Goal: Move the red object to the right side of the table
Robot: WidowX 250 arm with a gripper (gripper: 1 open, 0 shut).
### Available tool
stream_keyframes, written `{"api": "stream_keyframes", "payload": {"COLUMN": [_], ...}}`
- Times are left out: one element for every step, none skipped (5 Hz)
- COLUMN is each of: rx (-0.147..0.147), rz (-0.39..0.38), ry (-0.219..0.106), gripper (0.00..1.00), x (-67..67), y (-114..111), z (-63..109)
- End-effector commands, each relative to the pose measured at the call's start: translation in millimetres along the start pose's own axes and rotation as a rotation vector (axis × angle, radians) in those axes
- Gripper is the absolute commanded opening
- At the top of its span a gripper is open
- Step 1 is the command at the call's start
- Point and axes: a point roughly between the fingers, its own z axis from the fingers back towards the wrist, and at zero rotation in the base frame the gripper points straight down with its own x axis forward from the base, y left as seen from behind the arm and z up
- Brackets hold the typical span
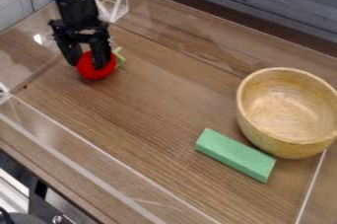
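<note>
The red object (95,66), a small rounded toy fruit with a bit of green at its right side, lies on the left part of the brown wood-grain table (171,110). My black gripper (86,56) points straight down over it, open, with one finger to the left of the fruit and the other at its top right. The fingers straddle the fruit without closing on it. Part of the fruit's top is hidden behind the fingers.
A wooden bowl (289,111) stands at the right side. A green rectangular block (235,155) lies in front of it, toward the near edge. Low clear acrylic walls (126,4) edge the tabletop.
</note>
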Motion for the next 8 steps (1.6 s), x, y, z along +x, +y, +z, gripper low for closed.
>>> {"api": "stream_keyframes", "payload": {"rx": [0.010,-0.011,-0.031,-0.055,-0.083,-0.105,-0.110,-0.121], "rz": [-0.048,-0.054,-0.059,-0.066,-0.070,-0.043,-0.032,-0.044], "ry": [-0.038,-0.029,-0.020,-0.010,0.004,0.013,-0.029,-0.075], "gripper": [1.00,1.00,1.00,1.00,1.00,1.00,0.00,0.00], "x": [9.6,5.7,2.2,-0.8,-4.0,-4.8,5.9,22.9], "y": [2,-2,-7,-11,-16,-23,-26,-43], "z": [11.9,4.6,-2.8,6.1,16.2,20.0,38.3,56.5]}}
